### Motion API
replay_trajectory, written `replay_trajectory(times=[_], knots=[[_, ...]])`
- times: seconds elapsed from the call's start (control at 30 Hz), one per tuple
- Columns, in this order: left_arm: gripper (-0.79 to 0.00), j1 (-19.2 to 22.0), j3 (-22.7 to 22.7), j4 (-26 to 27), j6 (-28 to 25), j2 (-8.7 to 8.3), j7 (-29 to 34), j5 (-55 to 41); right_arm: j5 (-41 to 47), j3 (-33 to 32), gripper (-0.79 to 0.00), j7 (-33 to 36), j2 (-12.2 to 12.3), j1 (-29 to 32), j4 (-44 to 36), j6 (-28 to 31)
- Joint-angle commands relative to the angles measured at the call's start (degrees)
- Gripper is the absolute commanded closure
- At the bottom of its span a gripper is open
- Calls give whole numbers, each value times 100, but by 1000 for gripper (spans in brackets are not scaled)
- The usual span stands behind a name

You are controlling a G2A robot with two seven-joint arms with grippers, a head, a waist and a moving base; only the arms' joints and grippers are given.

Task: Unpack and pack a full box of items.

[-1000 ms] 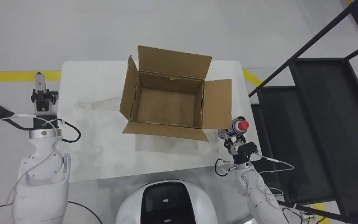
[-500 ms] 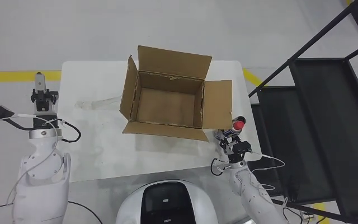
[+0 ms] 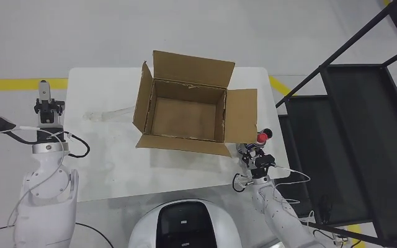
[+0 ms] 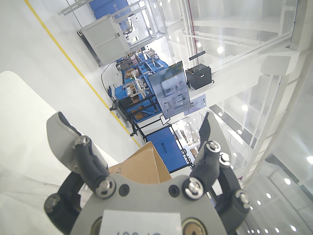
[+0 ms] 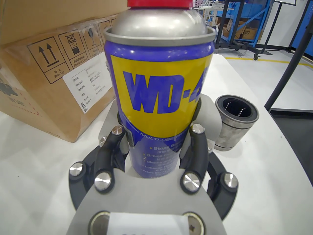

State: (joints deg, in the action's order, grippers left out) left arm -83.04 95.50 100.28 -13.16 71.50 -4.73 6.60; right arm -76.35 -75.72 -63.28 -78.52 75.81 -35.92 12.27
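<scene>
An open cardboard box (image 3: 186, 111) stands mid-table with its flaps spread, its brown floor bare. My right gripper (image 3: 254, 150) is by the box's near right corner, shut on an upright blue and yellow spray can (image 5: 159, 79) with a red cap (image 3: 263, 136). The can stands close over the table; contact with the surface cannot be made out. A short metal cylinder (image 5: 236, 121) stands on the table just beyond the can. My left gripper (image 3: 48, 106) hangs at the table's far left edge, open (image 4: 133, 121), nothing between its fingers (image 4: 61, 130).
The white table (image 3: 105, 161) ends close to the right of the can. A dark metal stair frame (image 3: 347, 111) rises just past that edge. A box wall with a printed label (image 5: 61, 74) stands beside the can.
My right arm has shifted slightly toward the box's near right corner, carrying the spray can with it. The left arm has stayed still.
</scene>
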Motion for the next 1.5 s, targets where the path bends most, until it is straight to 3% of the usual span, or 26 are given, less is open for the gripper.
replay_trajectory(times=[0.0, 0.03, 0.07, 0.1, 0.2, 0.23, 0.27, 0.37, 0.4, 0.7, 0.93, 1.3, 1.47], knots=[[-785, 0, 0, 0, 0, 0, 0, 0, 5, 15, -302, -13, -3, -23, 82, 29], [-785, 0, 0, 0, 0, 0, 0, 0, 11, 22, -222, -32, -5, -32, 116, 39], [-785, 0, 0, 0, 0, 0, 0, 0, 12, 27, -203, -51, -6, -38, 151, 37], [-785, 0, 0, 0, 0, 0, 0, 0, 11, 34, -271, -52, -6, -44, 187, 47], [-785, 0, 0, 0, 0, 0, 0, 0, 91, 26, -354, -65, -12, -67, 233, 61], [-785, 0, 0, 0, 0, 0, 0, 0, 92, 28, -413, -75, -10, -71, 240, 69], [-785, 0, 0, 0, 0, 0, 0, 0, 83, 30, -588, -78, -7, -75, 250, 80], [-785, 0, 0, 0, 0, 0, 0, 0, 78, 9, -690, -94, 13, -88, 272, 116], [-785, 0, 0, 0, 0, 0, 0, 0, 84, 0, -785, -95, 20, -89, 267, 149], [-785, 0, 0, 0, 0, 0, 0, 0, 29, -187, -785, -400, 142, 137, -259, 261], [-785, 0, 0, 0, 0, 0, 0, 0, -19, -635, -785, -341, 336, 816, -1788, 436], [-785, 0, 0, 0, 0, 0, 0, 0, -329, -1821, -785, 763, 697, 2468, -4802, 1431], [-785, 0, 0, 0, 0, 0, 0, 0, 173, -2266, -785, 2285, 753, 2955, -5993, 1499]])
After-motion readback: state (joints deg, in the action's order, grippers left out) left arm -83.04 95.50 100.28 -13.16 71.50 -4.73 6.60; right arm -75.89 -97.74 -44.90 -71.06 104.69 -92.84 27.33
